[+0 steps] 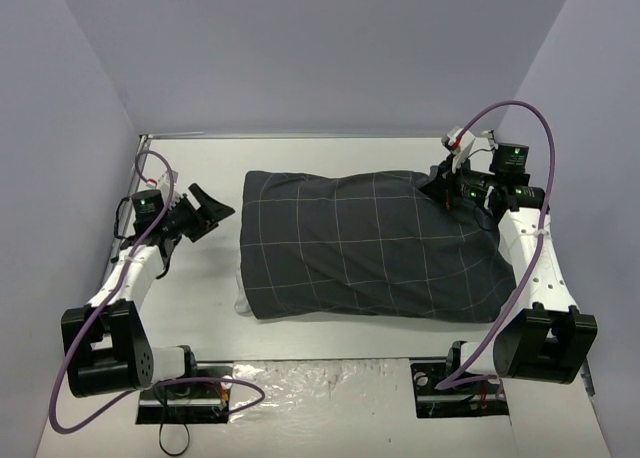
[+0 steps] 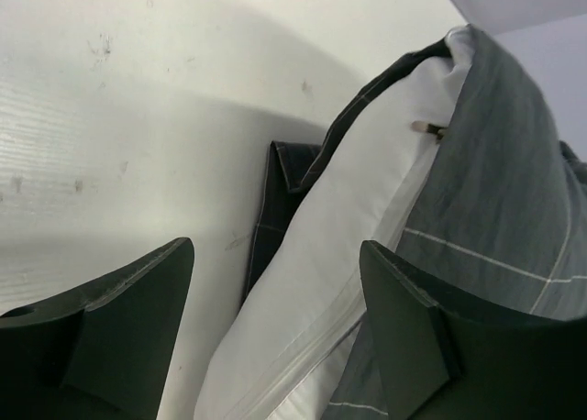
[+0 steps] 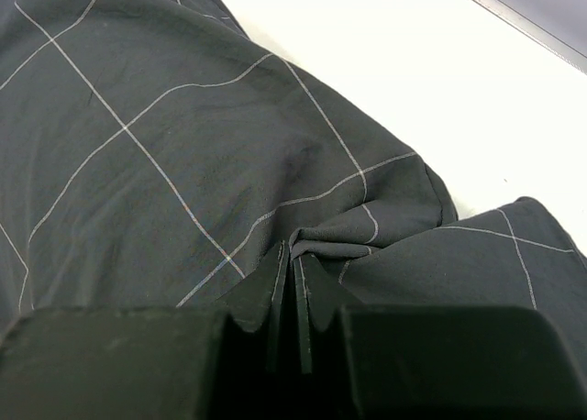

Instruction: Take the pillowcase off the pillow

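Note:
The dark checked pillowcase [image 1: 370, 243] covers the pillow in the middle of the table. Its open end faces left, where the white pillow [image 1: 241, 300] pokes out a little. In the left wrist view the white pillow [image 2: 330, 255] shows between folds of the pillowcase [image 2: 514, 182]. My left gripper [image 1: 212, 210] is open and empty, just left of the open end [image 2: 275, 292]. My right gripper [image 1: 441, 190] is shut on a pinched fold of the pillowcase [image 3: 348, 241] at its far right corner; in the right wrist view the right gripper [image 3: 292, 255] has its jaws closed on fabric.
The white table [image 1: 190, 308] lies inside grey walls. Its far edge [image 1: 300, 136] runs behind the pillow. The arm bases [image 1: 105, 348] stand at the near edge.

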`<state>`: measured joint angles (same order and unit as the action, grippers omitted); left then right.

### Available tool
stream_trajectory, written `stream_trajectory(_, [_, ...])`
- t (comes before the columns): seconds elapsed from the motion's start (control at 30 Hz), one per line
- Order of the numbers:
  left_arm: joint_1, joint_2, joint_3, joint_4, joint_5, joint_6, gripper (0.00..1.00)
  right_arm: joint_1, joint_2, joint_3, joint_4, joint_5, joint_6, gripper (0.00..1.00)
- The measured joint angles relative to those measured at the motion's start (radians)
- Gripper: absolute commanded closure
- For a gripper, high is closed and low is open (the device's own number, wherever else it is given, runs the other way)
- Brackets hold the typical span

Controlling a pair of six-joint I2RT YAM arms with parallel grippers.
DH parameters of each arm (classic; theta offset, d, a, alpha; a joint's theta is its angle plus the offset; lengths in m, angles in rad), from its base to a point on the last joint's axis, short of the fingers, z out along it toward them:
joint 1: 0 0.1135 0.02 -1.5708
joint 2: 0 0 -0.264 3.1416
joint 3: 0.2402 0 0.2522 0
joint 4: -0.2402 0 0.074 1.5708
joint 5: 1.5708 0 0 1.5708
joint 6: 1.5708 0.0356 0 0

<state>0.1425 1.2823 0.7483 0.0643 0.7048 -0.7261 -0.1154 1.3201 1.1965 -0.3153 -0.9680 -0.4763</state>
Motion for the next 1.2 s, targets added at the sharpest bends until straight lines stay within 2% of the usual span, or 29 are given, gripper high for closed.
stream_trajectory(0.33, [-0.004, 0.088, 0.003, -0.011, 0.05, 0.056, 0.28, 0.0, 0.0, -0.002, -0.003, 0.0, 0.0, 1.0])
stream_trajectory(0.67, [-0.047, 0.111, -0.048, 0.318, 0.262, -0.078, 0.28, 0.0, 0.0, -0.003, -0.003, 0.0, 0.0, 1.0])
stream_trajectory(0.9, [-0.055, 0.123, -0.059, 0.423, 0.317, -0.134, 0.27, 0.0, 0.0, -0.003, -0.003, 0.0, 0.0, 1.0])
stream_trajectory(1.13, [-0.121, 0.275, -0.06, 0.577, 0.335, -0.229, 0.27, 0.0, 0.0, -0.003, -0.003, -0.001, 0.001, 1.0])
stream_trajectory(1.2, [-0.142, 0.325, -0.06, 0.666, 0.338, -0.288, 0.34, 0.0, 0.0, -0.003, -0.004, 0.0, 0.002, 1.0])
